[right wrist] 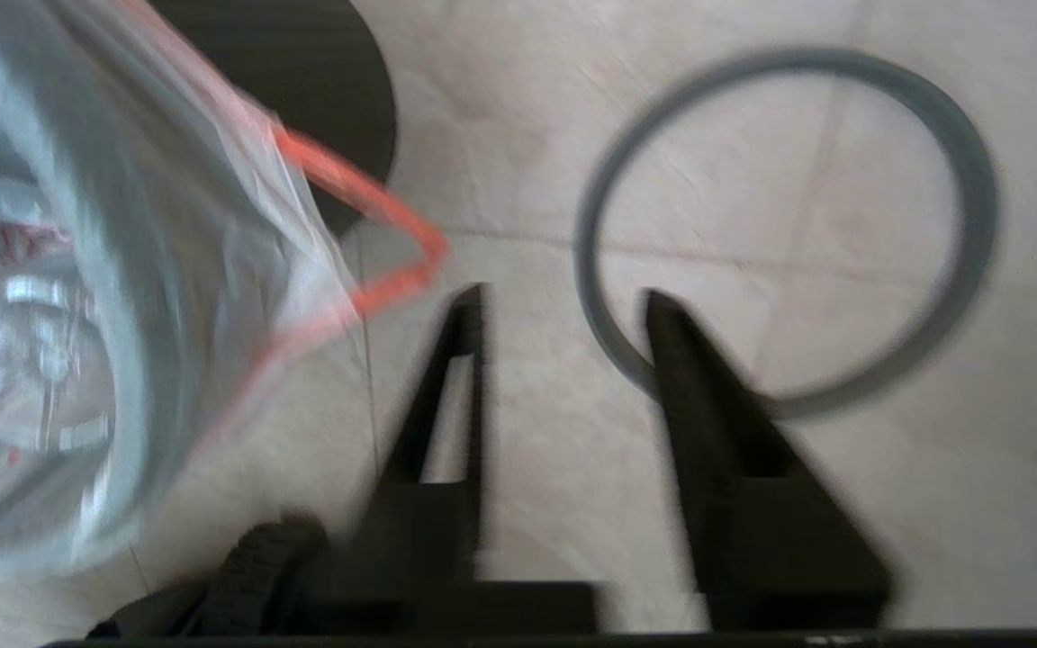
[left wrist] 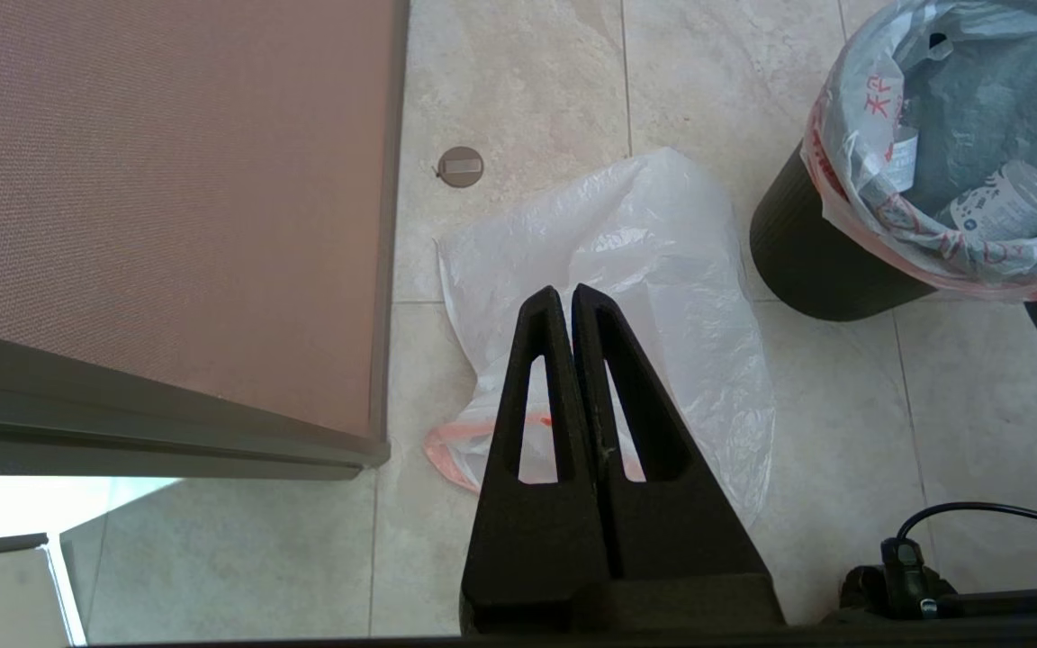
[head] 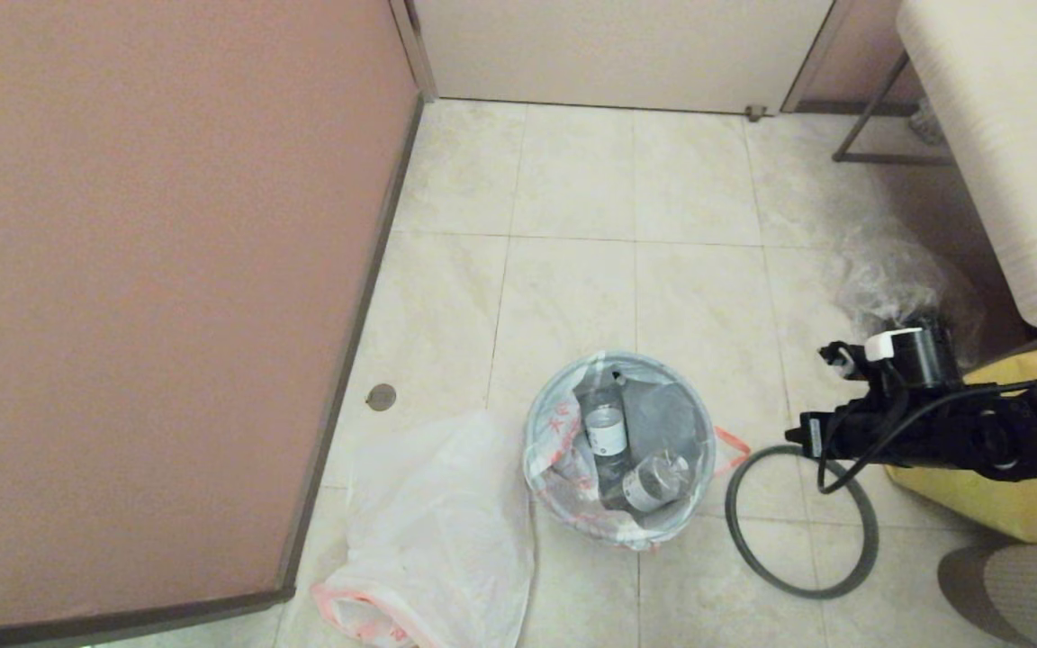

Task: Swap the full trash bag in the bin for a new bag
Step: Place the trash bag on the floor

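- The bin (head: 619,450) stands on the tiled floor (head: 626,270) with the full trash bag (head: 572,459) still seated in it, its edge folded over the rim and clear bottles (head: 607,430) lying inside.
- The grey hoop (head: 802,522) is already off the rim and lies flat on the floor just beside the bin.
- The right gripper (right wrist: 563,301) hangs above the near arc of that hoop with its jaws parted and nothing between them; the bag's pink-red loop (right wrist: 374,243) sticks out toward it, close by.
- The step in hand looks like taking hold of the full bag to lift it out. That loop is the best target: it stands clear of the bin wall, so the fingers can straddle it without pinching the rim.
- Close firmly on bunched plastic, then pull straight up, slowly; thin film may tear or drag the light bin along.
- The new bag (left wrist: 626,306) lies limp on the floor on the bin's other side, beside the partition (head: 158,297).
- The left gripper (left wrist: 565,297) hovers over that bag, jaws pressed together and empty.
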